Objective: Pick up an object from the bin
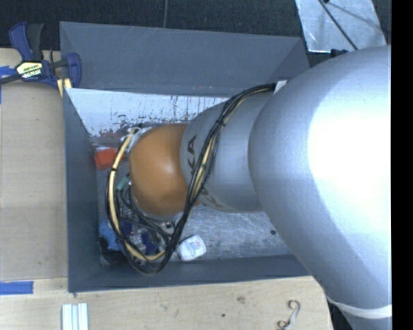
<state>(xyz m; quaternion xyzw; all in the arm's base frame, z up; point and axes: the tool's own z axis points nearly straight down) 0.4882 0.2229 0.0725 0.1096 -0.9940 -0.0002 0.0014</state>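
Note:
My gripper (pixel 140 223) is low in the bin's left half, and I see just its dark body under the wrist, ringed by cables. A blue thing (pixel 110 237) lies right beside it on the left, partly hidden. A black thing (pixel 111 257) sits in the front left corner just below that. A small white crumpled object (pixel 191 247) rests on the bin floor to the gripper's right, near the front wall. An orange-red object (pixel 104 158) lies by the left wall, further back.
The arm and its orange wrist cover span the middle and right of the bin and hide whatever lies beneath. The left and front walls are close to the gripper.

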